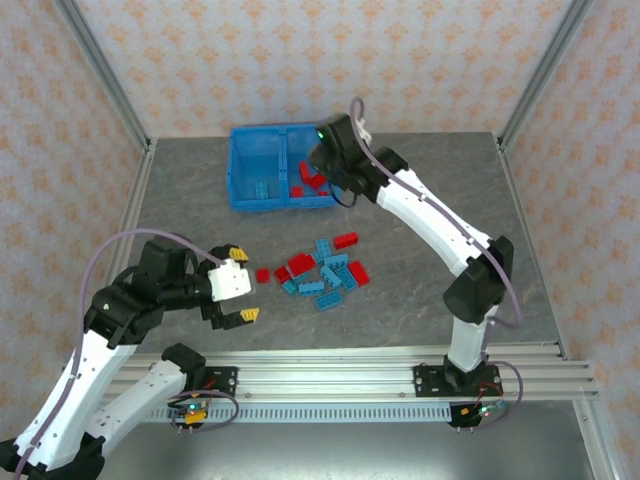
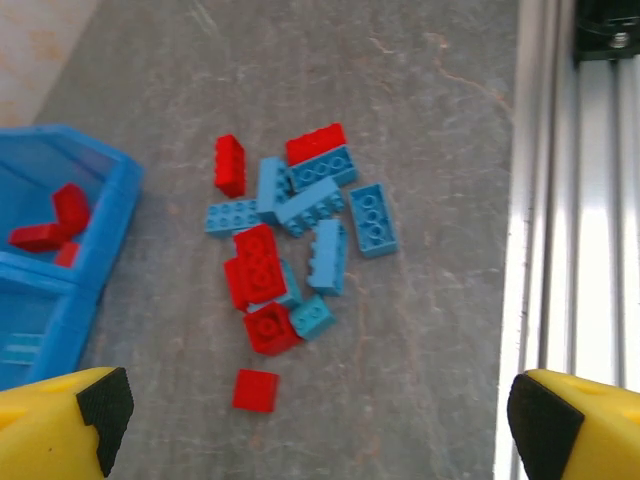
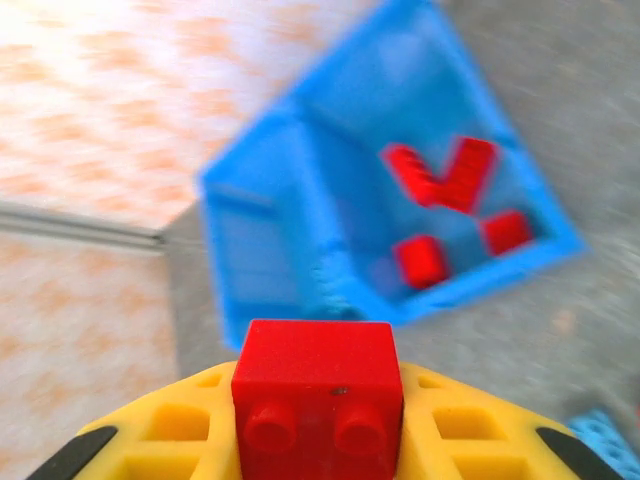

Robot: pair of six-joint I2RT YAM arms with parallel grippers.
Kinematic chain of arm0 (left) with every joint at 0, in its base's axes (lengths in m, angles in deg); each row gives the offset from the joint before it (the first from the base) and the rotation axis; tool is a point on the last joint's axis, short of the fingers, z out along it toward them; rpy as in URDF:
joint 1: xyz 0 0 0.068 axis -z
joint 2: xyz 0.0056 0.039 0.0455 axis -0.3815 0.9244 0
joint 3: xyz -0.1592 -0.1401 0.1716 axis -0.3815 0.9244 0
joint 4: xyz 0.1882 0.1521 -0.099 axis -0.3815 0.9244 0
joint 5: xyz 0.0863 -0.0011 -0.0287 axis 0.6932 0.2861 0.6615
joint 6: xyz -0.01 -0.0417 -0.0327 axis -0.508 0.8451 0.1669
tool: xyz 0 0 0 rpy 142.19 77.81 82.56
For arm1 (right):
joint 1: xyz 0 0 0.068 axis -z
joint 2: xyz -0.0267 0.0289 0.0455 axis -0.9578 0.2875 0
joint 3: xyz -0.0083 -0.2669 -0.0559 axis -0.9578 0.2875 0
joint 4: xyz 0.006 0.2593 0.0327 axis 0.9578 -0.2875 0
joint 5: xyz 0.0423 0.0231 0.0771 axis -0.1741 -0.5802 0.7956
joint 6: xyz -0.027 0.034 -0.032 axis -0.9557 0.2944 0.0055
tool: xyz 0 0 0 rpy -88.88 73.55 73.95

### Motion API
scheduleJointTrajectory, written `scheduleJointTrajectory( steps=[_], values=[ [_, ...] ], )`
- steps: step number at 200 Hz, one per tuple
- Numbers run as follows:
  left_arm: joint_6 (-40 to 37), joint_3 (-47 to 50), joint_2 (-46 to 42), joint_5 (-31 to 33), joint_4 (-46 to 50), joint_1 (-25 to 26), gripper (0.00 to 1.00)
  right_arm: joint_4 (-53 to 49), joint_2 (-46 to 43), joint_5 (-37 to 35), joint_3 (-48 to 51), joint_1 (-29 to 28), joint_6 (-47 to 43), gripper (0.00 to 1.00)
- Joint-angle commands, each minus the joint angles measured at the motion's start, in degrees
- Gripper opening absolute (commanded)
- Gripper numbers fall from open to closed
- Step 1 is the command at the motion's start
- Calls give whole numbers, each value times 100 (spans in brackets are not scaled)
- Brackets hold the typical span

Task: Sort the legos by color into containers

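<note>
jaws on right arm pinching red lego (image 3: 318, 395) by blue bin (image 1: 238, 170); jaws on left arm spread wide, empty.

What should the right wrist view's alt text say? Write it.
A red brick sits clamped in the right end effector, in the foreground. Beyond it lies a blurred blue bin on the grey table, with red bricks in one compartment.
</note>
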Motion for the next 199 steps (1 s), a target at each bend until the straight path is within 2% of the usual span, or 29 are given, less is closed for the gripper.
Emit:
scheduleJointTrajectory(
  steps=[1,39,77,113,155,179,199],
  values=[
    [55,-36,37,292,-388,48,100,-637,1075,-381,-1053,43,-912,32],
    [96,-128,-125,323,-31,49,100,-693,2578,-122,-2812,314,-912,32],
    [405,-9,-436,392,-89,48,100,73,3369,633,-3179,582,-1012,32],
    [465,-33,-368,380,-102,48,100,257,4198,1493,-3741,719,-481,34],
    [572,-43,-243,271,-236,48,100,415,4497,1443,-3812,716,-70,40],
    [630,-26,-252,300,-228,45,100,365,4406,1443,-3933,729,-124,50],
    [756,-5,-228,406,-238,43,100,299,4170,1436,-3937,776,-182,53]
  ],
)
